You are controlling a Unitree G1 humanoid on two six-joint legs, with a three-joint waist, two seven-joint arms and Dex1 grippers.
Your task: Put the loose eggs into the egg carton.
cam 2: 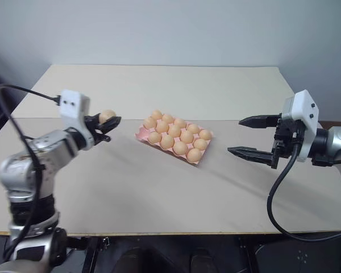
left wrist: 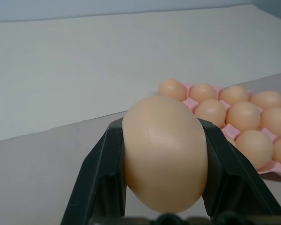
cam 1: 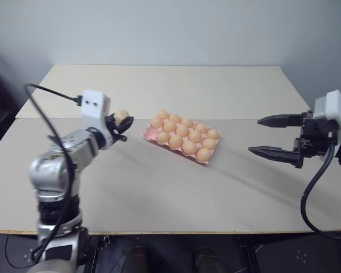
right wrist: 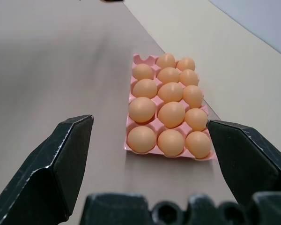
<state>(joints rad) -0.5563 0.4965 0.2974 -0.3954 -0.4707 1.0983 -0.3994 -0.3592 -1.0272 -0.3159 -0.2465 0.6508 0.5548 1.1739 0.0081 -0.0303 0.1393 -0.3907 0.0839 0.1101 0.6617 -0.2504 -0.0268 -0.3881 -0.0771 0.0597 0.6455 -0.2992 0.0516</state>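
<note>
The pink egg carton (cam 1: 149,133) lies flat at the middle of the table, its cups filled with several pale orange eggs (cam 1: 182,131). One corner cup (right wrist: 143,58), at the end towards my left arm, is empty. A loose egg (cam 1: 121,116) hangs above the table just left of the carton, and my left gripper (cam 1: 123,120) is shut on it. In the left wrist view this egg (left wrist: 165,152) sits squeezed between both black fingers (left wrist: 96,178). My right gripper (cam 1: 254,135) hovers right of the carton, open wide with nothing in it, pointing towards the tray.
The beige table (cam 1: 159,193) has a seam (cam 1: 57,118) running across it behind the carton. Its front edge (cam 1: 170,232) is close to me. A black cable (cam 1: 51,128) loops over my left arm.
</note>
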